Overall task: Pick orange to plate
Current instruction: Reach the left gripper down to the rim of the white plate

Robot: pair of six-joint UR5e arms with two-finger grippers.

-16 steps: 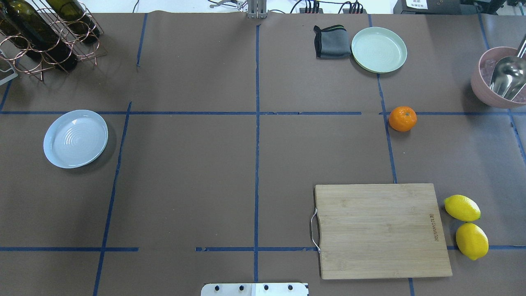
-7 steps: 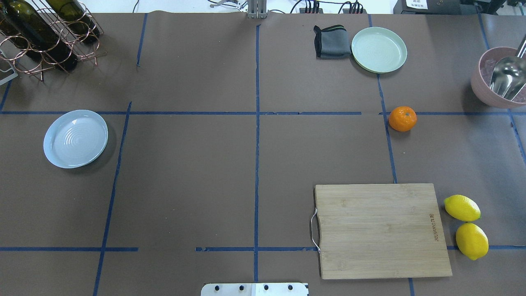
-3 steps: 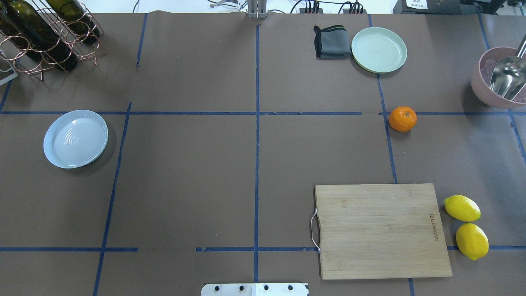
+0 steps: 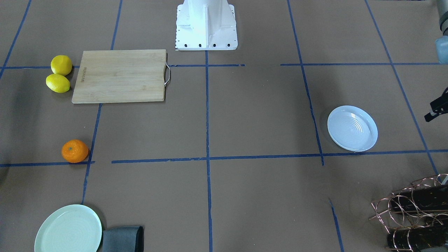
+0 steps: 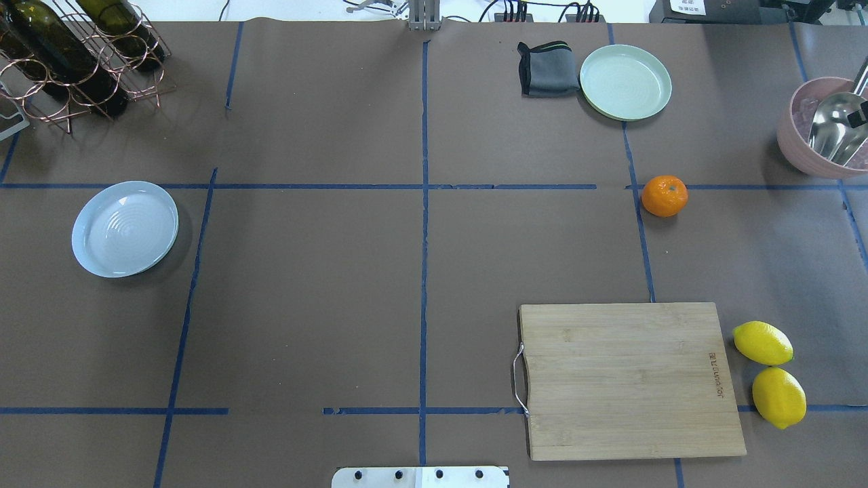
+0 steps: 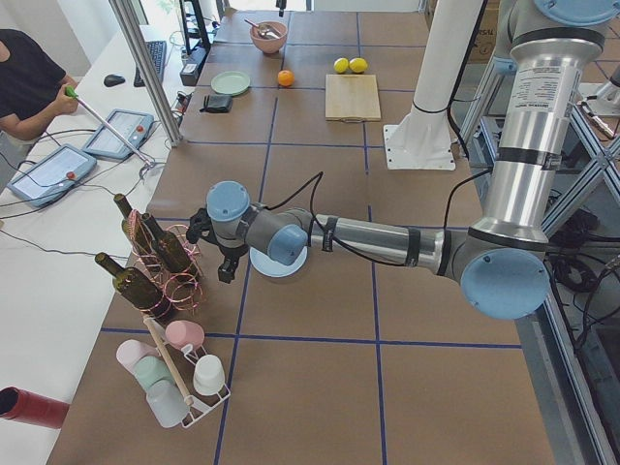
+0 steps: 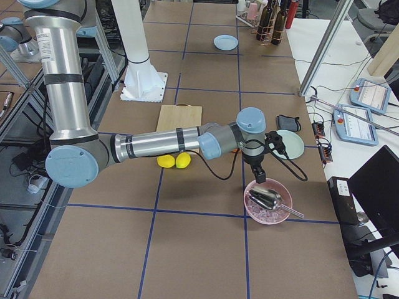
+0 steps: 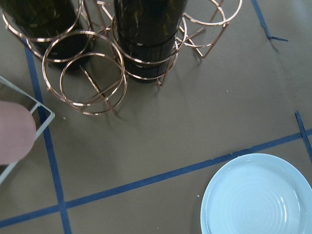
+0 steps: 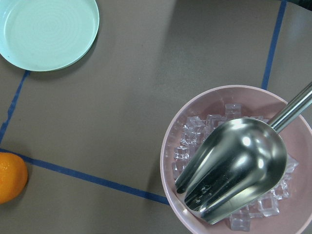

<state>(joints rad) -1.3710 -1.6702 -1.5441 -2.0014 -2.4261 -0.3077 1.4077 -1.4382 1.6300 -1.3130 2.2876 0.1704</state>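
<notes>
The orange (image 5: 664, 196) lies on the brown table at the right, on a blue tape line; it also shows as the orange (image 4: 75, 151) and at the lower left edge of the right wrist view as the orange (image 9: 9, 176). The pale blue plate (image 5: 125, 228) rests far off at the left, empty, and the left wrist view looks down on this plate (image 8: 258, 195). My left gripper (image 6: 225, 269) hangs between the plate and the bottle rack; it is open. My right gripper (image 7: 259, 173) hovers over a pink bowl, right of the orange, open.
A pink bowl (image 5: 817, 132) of ice holds a metal scoop (image 9: 234, 165). A mint-green plate (image 5: 625, 82) and a grey cloth (image 5: 546, 69) lie beyond the orange. Nearer me are a wooden cutting board (image 5: 627, 379) and two lemons (image 5: 770, 373). A copper bottle rack (image 5: 74, 57) stands at the far left.
A small dark tip of the right gripper has come into the overhead view at the right edge, over the pink bowl. Orange and plate have not moved.
</notes>
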